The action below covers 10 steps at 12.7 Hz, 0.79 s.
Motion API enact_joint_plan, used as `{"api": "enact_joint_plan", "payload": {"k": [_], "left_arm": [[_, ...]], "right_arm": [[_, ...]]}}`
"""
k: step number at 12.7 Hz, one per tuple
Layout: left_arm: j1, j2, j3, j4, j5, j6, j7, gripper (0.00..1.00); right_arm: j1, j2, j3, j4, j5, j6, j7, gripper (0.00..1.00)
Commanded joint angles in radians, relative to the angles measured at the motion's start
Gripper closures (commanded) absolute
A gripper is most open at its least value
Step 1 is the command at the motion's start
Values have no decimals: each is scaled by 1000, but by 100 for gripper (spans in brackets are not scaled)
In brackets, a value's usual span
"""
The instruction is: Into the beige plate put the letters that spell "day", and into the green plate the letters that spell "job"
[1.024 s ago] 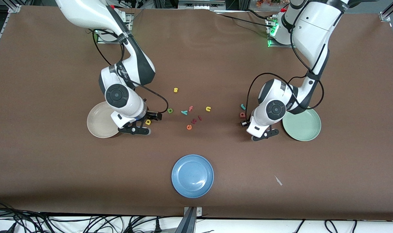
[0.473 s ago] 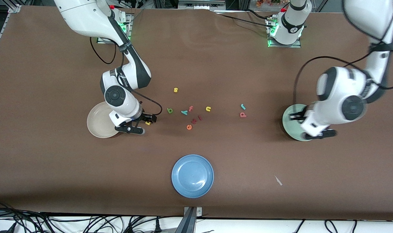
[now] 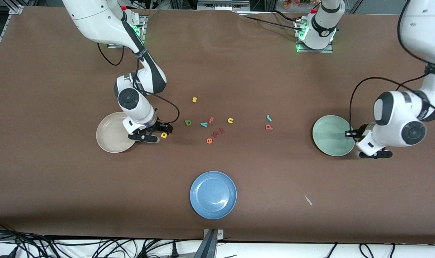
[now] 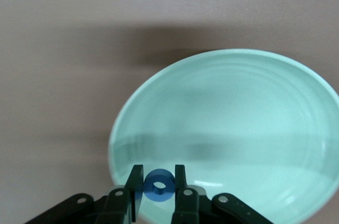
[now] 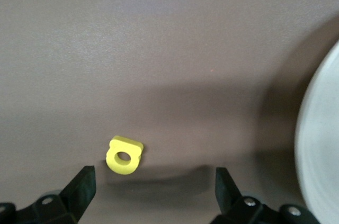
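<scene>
Foam letters lie scattered across the middle of the brown table [image 3: 59, 200] in the front view: a small yellow "d" [image 3: 164, 135] sits left of centre, just beside the right gripper [image 3: 160, 134], whose fingers are spread and grasp nothing. The round cream-beige plate [image 3: 110, 138] rests at the frame's left, partly under that arm. A dark green "a" [image 3: 188, 122], a teal "y" [image 3: 203, 124], a pink "f" [image 3: 211, 120], a yellow "n" [image 3: 230, 120], a yellow "s" [image 3: 194, 99] and an orange "e" [image 3: 209, 141] cluster near the centre. A teal hooked "j" [image 3: 269, 118] and a salmon-red "p" [image 3: 269, 127] lie right of centre. The pale sage-green plate [image 3: 328, 138] sits at right, the left gripper [image 3: 349, 134] at its edge. A round blue plate [image 3: 213, 194] lies at lower centre.

In the left wrist view, at bottom centre, the left gripper's fingers [image 4: 136, 187] are clamped on a blue foam ring "o" [image 4: 159, 186] over the green plate's rim.

In the right wrist view, the yellow "d" lies flat at lower left between the parted fingers [image 5: 83, 187], touching neither; the beige plate's edge shows at the right.
</scene>
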<state>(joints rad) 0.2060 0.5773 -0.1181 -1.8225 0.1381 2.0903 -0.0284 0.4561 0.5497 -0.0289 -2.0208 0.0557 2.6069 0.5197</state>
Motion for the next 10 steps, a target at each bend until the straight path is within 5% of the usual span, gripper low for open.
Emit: {"api": "enact_joint_plan", "payload": {"k": [1,2,4,7,10], "left_arm": [[-5,6,-9,15,15,1,-11,44],[-5,-8,-14,17,12,-6,-37,0],[-22,-72,-58,17,11,-16,-140,0],[-22,-117,-248,17,11,-99,-464,0],[-92,-59,-356,14,12,-34,-790,2]], "right_arm": [[-4,-11,9,14,-7,7,29,0],[-2,5,9,27,-10,10,28,0],[2,39,9,40,-7,48,31,0],[9,47,9,42,1,53,34,4],[12,68,9,51,-5,70,34,27]]}}
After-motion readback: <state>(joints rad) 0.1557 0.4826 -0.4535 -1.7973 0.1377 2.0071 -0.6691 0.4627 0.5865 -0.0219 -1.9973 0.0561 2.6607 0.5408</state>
